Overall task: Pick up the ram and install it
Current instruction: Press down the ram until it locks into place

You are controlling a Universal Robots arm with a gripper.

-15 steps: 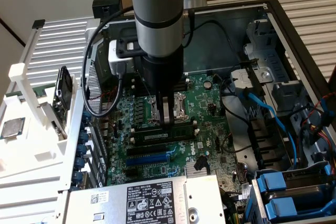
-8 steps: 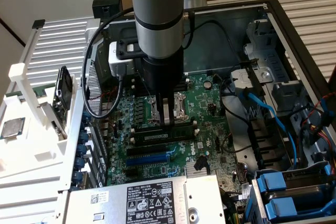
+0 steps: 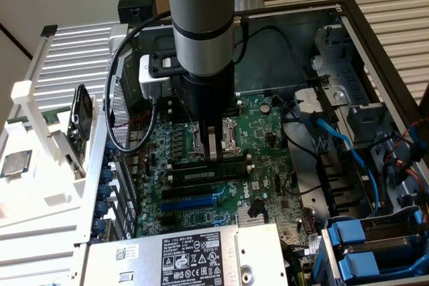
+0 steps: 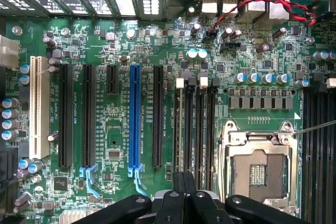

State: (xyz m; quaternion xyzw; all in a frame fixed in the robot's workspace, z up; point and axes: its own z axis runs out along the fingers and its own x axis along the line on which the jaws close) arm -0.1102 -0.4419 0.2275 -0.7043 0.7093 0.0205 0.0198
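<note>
- The ram, a thin, stiff stick, lies in its motherboard slot just below my gripper; light but fragile, best held by its long edges.
- My gripper's fingers are pressed together, empty, above the slots.
- Motherboard: green, rigid, studded with capacitors; blue slot glossy plastic.

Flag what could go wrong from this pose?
1. The shut claw is down at the memory slots, right beside the open CPU socket. Sideways drift could hit the socket's exposed contacts.
2. The ram appears to lie in a slot under the claw. Whether it is fully seated cannot be told, so pressing could stress it.
3. The black cable hangs in a loose loop and may snag.
</note>
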